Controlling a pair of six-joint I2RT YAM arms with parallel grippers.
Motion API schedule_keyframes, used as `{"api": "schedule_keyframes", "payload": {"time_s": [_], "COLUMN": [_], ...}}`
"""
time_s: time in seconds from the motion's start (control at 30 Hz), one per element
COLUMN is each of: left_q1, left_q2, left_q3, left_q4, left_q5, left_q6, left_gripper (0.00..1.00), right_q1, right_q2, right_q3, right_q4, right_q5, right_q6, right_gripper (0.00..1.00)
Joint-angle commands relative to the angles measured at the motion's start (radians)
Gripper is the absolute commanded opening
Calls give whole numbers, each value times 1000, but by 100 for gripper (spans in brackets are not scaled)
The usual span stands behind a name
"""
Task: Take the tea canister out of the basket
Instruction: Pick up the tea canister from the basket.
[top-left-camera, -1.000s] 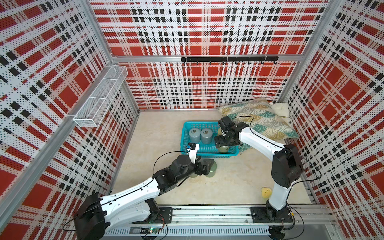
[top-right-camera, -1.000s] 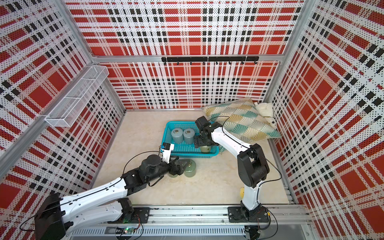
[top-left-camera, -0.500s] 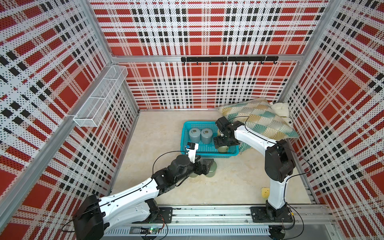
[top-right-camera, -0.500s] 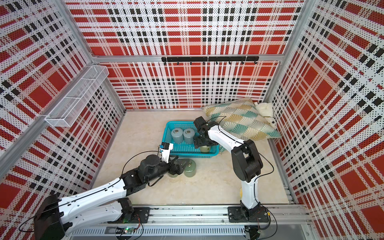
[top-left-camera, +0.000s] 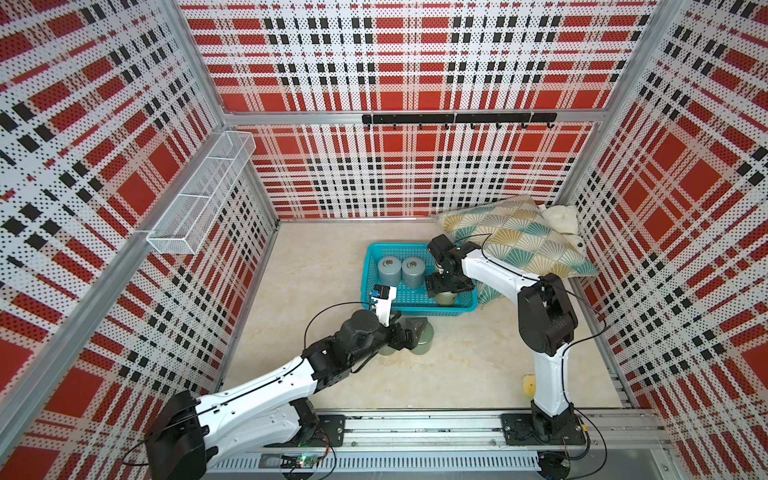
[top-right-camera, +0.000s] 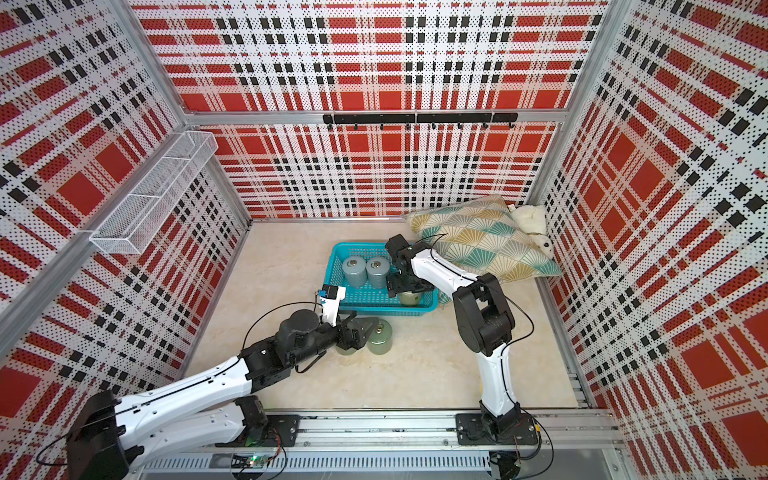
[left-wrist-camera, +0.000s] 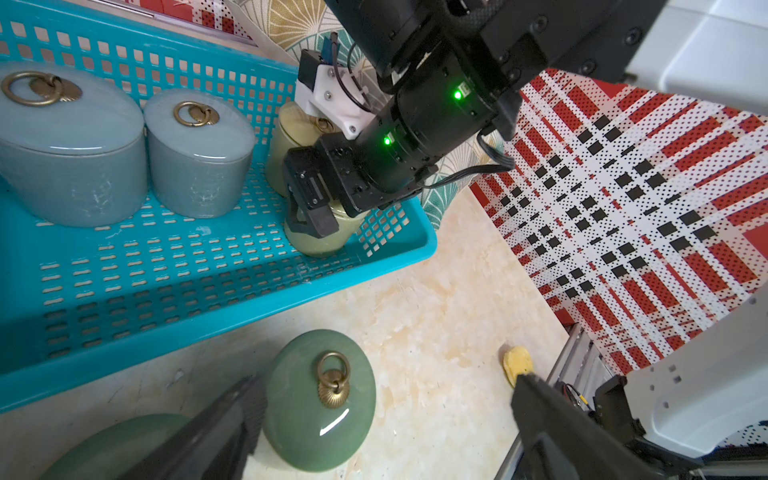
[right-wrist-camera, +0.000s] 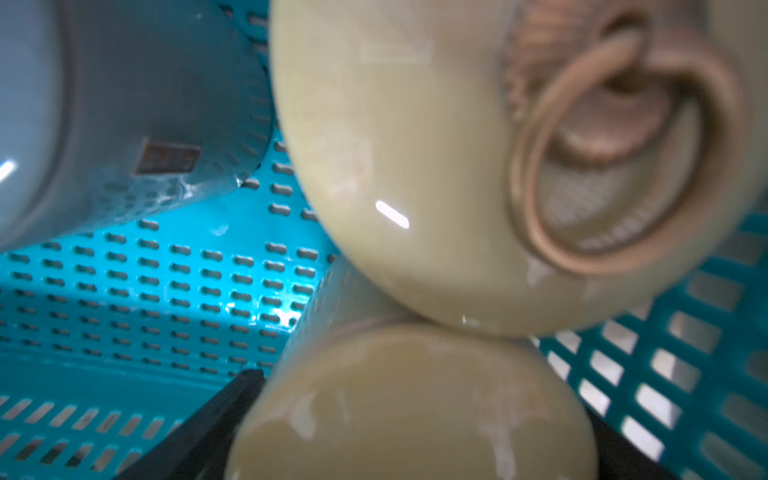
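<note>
Grasp step: a pale canister (left-wrist-camera: 318, 245) in the basket (left-wrist-camera: 166, 316) is being straddled by the wide-open right end effector (top-left-camera: 448, 290); closure, then a lift, seems needed next.

Figure: enclosure fittings and loose items. Perforated plaid walls (top-left-camera: 415, 62) in red, black and white surround a pale marbled floor (top-left-camera: 324, 257); a long white wire-mesh rack (top-left-camera: 199, 199) hangs on the wall at the left in both top views, and a black hook rail (top-left-camera: 457, 119) runs along the back wall. A fan-patterned pillow (top-left-camera: 519, 237) lies in the back right corner with a white plush toy (top-left-camera: 561, 218) tucked behind it against the wall, and a small yellow object (top-left-camera: 528, 384) sits on the floor near the front right, well apart from the pillow.
</note>
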Motion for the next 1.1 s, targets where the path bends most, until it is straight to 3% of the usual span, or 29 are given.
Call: {"api": "schedule_keyframes", "payload": {"time_s": [0.0, 0.2, 0.5, 1.07], "left_q1": [-7, -9, -9, -11], "left_q2": [-15, -22, -26, -45], "left_q3": [-3, -3, -3, -8], "left_q4": [18, 16, 10, -6], "left_q5": [0, -2, -10, -18], "left_q6": [17, 18, 17, 0], "left_gripper": [100, 100, 99, 100], "right_q1": [-9, -8, -6, 65], "right_q2": [32, 39, 5, -170], "right_q3": [18, 9, -23, 23], "right_q4": [8, 19, 39, -66], "right_q5": [-2, -10, -34, 40], "right_q6": [-1, -1, 1, -18], "right_gripper": [100, 100, 64, 65]}}
